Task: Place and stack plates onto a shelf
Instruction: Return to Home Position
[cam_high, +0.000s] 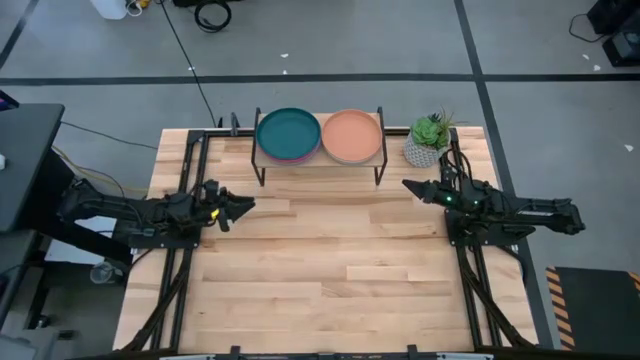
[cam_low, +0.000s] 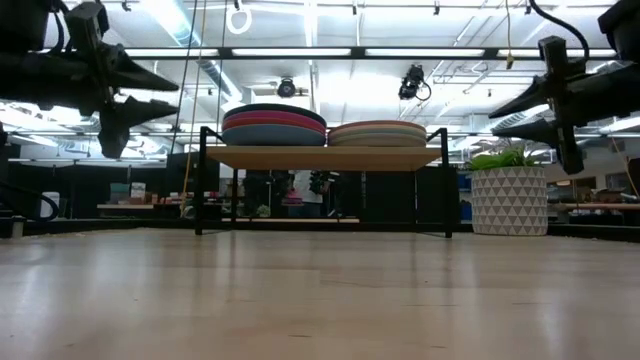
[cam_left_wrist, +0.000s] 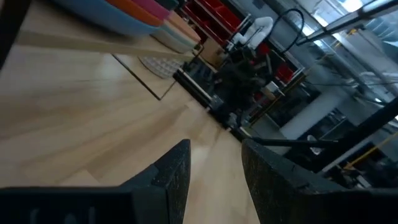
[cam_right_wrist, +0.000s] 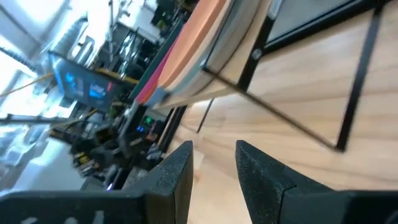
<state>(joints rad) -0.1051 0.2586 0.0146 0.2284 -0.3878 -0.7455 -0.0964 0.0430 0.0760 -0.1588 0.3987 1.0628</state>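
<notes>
The shelf (cam_high: 320, 160) stands at the table's far middle on thin black legs (cam_right_wrist: 357, 81). Two stacks of plates rest on its wooden top. The left stack (cam_high: 288, 134) has a dark teal plate on top; in the low view, magenta and blue rims (cam_low: 274, 125) show beneath it. The right stack (cam_high: 352, 135) has a pale orange plate on top. My left gripper (cam_high: 245, 205) hovers open near the table's left side and points toward the middle. My right gripper (cam_high: 410, 187) hovers open near the right side, facing it. Nothing is between either pair of fingers (cam_left_wrist: 214, 155) (cam_right_wrist: 213, 152).
A white patterned pot with a green plant (cam_high: 427, 142) stands right of the shelf, just beyond my right gripper. Black rails (cam_high: 470, 280) run along the table's left and right sides. The wooden tabletop (cam_high: 330, 270) stretches bare between the arms and toward the near edge.
</notes>
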